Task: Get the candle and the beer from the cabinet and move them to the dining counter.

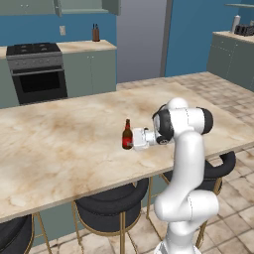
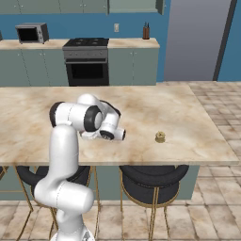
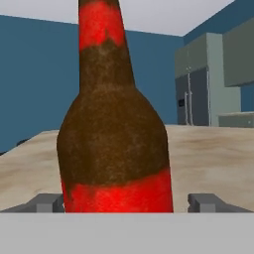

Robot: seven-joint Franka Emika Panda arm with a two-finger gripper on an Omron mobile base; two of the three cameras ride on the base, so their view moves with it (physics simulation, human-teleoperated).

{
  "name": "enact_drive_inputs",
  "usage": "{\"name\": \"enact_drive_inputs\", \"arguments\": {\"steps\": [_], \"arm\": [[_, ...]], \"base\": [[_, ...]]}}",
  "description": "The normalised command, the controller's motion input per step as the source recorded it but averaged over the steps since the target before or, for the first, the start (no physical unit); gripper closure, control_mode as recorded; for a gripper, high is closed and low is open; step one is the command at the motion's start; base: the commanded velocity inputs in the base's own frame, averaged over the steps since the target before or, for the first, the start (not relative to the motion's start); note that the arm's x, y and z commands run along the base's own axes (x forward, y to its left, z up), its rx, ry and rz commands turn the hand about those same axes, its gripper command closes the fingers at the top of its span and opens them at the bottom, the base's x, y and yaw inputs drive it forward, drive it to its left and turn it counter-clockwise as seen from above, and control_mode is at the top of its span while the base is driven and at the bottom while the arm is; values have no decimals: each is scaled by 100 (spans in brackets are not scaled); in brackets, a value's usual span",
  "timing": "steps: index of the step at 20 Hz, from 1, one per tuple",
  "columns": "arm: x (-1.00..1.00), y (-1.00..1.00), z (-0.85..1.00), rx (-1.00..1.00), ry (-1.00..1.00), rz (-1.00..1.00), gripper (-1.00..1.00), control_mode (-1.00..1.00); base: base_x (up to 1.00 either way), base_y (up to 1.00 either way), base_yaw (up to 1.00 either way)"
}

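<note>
We start with the dining counter [image 1: 59, 144], the big marble surface that runs across the middle of both base views, with black stools [image 1: 111, 208] tucked along its near edge. The white arm [image 1: 186, 149] reaches over that edge from the lower right of the left base view, its hand held level just above the surface.

The beer [image 1: 127, 135] stands upright on the surface at the centre of the left base view, right at the tip of the gripper [image 1: 133, 139]. In the hand view the bottle [image 3: 116, 144] rises large and centred, while the fingertips [image 3: 47, 202] sit wide to either side with a clear gap between the right one and the glass, so the jaws are released and grasp nothing.

The candle [image 2: 160, 137] rests on the same surface at centre right of the right base view, well apart from the arm.

We judge both things are already delivered and the set-down of the bottle is the step in hand. The next move calls for a straight pull-back of the hand, without brushing the bottle over.
</note>
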Motion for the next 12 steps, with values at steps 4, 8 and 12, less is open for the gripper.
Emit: {"name": "enact_drive_inputs", "arguments": {"steps": [4, 8, 12], "arm": [[-28, -10, 0, 0, -7, 0, -100, -100], [-15, -5, 2, 0, -2, -1, -100, -100], [-6, -3, 13, 0, 0, -3, -100, -100]], "base": [[0, 0, 0], [0, 0, 0], [0, 0, 0]]}}
